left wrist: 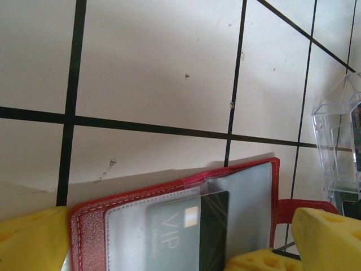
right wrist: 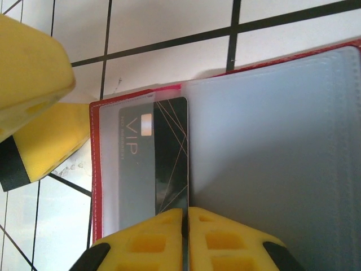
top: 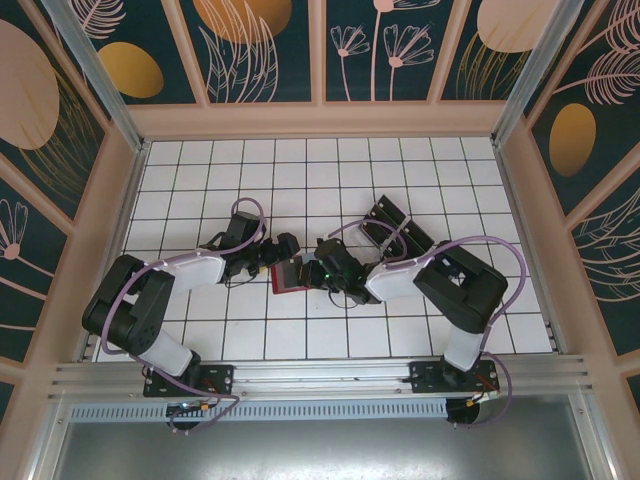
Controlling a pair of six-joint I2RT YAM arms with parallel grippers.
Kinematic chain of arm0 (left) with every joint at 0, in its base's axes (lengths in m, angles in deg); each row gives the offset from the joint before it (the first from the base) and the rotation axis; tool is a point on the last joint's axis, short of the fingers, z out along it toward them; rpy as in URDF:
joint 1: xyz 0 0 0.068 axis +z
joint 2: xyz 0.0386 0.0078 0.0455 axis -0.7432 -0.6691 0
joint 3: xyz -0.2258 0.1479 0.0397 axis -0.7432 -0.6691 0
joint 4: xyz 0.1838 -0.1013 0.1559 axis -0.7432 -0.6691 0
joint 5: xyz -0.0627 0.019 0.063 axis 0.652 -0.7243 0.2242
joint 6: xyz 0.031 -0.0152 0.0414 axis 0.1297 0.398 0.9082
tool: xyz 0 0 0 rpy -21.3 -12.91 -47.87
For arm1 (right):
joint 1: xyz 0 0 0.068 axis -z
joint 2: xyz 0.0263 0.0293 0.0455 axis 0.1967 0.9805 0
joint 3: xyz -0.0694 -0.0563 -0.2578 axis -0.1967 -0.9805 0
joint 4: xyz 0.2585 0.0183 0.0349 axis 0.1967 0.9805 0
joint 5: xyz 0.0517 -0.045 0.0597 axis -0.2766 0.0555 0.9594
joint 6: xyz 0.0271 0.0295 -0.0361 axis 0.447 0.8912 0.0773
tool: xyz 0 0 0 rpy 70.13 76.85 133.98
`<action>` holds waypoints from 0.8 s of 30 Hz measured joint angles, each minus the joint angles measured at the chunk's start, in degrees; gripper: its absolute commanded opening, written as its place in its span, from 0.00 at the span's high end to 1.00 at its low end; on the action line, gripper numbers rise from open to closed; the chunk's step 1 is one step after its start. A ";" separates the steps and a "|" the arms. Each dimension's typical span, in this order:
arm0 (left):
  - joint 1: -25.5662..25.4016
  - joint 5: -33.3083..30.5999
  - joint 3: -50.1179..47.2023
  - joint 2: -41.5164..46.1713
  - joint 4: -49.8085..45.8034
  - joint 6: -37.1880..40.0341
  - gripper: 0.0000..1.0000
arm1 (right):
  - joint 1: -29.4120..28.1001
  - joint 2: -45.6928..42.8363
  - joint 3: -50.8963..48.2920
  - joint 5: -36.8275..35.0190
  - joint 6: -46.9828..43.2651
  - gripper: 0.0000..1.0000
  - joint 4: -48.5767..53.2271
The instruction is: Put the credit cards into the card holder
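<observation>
So the right gripper (right wrist: 185,219) is pinched tight on 1 black VIP card (right wrist: 161,164), which is partly under the clear sleeve (right wrist: 121,169) of the open red card holder (right wrist: 282,141). The left gripper (left wrist: 177,240) gapes wide, with the holder between its fingers on the tiled table (top: 300,170).

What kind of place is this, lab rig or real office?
Likely a purpose-built robot test cell, not an office: white gridded floor, framed botanical-print wall panels on three sides, and an aluminium rail along the near edge.
</observation>
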 measured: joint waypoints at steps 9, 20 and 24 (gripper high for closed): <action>0.00 0.04 -0.07 -0.02 0.17 0.00 0.01 | -0.85 2.25 2.45 0.46 -0.02 0.92 -0.02; 0.00 -0.44 -0.33 0.09 0.55 -0.02 0.01 | -1.09 1.68 2.75 0.22 -0.22 0.73 -0.33; -0.15 -4.07 -0.33 1.18 -1.22 0.02 0.01 | -1.09 0.07 1.75 -0.26 -0.24 0.73 -0.22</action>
